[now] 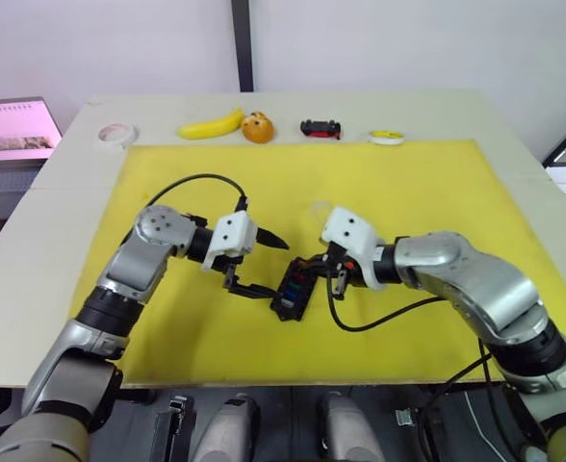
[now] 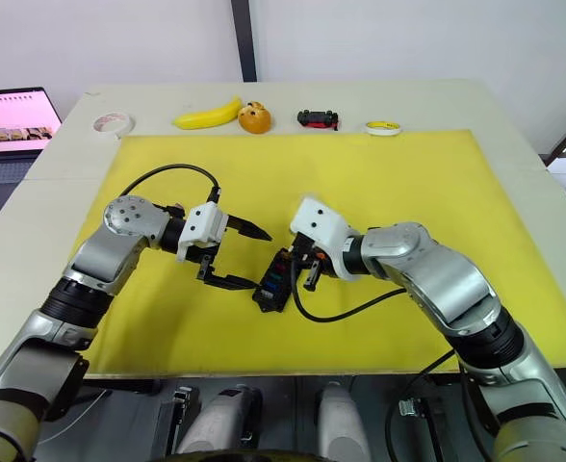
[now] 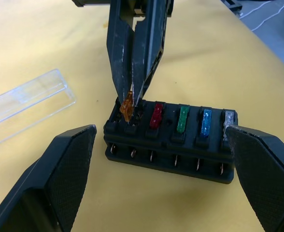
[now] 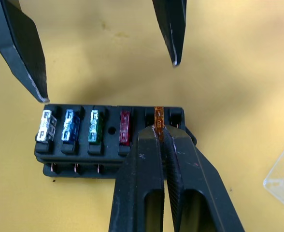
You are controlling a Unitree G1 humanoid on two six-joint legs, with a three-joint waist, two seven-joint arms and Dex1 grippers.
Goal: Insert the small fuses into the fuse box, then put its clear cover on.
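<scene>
The black fuse box [image 1: 291,291] lies on the yellow mat [image 1: 408,192] between my grippers. Grey [image 4: 46,124], blue [image 4: 70,124], green [image 4: 94,124] and red [image 4: 125,126] small fuses stand in one row of its slots. My right gripper [image 4: 160,131] is shut on an orange fuse [image 4: 158,115] and holds it at the slot beside the red one. My left gripper [image 1: 273,268] is open, with both fingers just left of the box and not touching it. The clear cover [image 3: 26,104] lies flat on the mat just beyond the box.
Along the table's far edge lie a tape roll [image 1: 116,135], a banana [image 1: 211,125], an orange round object [image 1: 257,127], a black-and-red toy car [image 1: 321,128] and a small yellow roll [image 1: 386,137]. A laptop [image 1: 13,130] stands at the far left.
</scene>
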